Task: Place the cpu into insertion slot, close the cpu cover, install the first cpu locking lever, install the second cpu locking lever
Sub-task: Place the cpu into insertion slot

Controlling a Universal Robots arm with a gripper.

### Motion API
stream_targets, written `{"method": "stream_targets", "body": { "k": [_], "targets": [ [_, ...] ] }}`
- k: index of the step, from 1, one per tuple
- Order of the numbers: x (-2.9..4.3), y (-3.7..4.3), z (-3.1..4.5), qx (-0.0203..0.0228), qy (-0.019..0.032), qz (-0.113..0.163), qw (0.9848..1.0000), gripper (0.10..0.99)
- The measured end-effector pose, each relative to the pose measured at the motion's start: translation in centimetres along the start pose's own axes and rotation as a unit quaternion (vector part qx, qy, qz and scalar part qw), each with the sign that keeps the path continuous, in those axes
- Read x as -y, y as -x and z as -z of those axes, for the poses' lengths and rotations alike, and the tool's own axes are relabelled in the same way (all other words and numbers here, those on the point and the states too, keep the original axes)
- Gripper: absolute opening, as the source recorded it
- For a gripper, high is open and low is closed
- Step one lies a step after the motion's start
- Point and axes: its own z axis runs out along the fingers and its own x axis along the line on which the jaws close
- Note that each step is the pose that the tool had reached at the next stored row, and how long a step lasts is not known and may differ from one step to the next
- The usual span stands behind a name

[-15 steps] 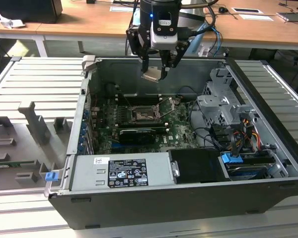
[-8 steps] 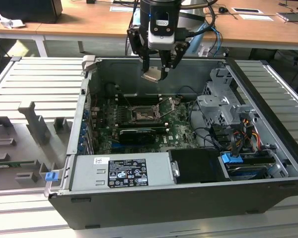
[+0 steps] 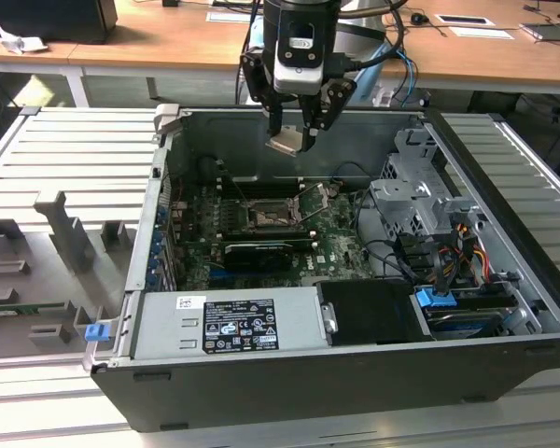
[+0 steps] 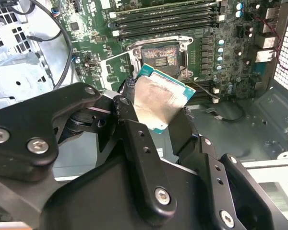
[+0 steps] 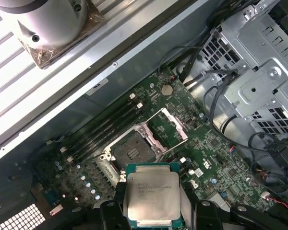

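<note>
Exterior view: tool pinches the cpu by opposite edges, well above the insertion slot. I judge it light, stiff, slick, fragile underneath; edges only, never contacts.

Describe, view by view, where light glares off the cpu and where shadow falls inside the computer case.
Second wrist view: strong glare whitens part of the cpu face. First wrist view: the same face is evenly lit, no glare. Exterior view: the insertion slot sits in the dim interior of the computer case, while the wooden desk behind is brightly lit.
</note>
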Motion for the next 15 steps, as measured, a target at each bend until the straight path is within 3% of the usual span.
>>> {"method": "stream_targets", "body": {
  "k": [8, 15],
  "targets": [
    [0.01, 0.00, -0.10, 0.0038, 0.0008, -0.043, 0.9990, 0.525],
    [0.02, 0.00, -0.19, 0.0080, 0.0017, -0.091, 0.9958, 0.525]
  ]
}}
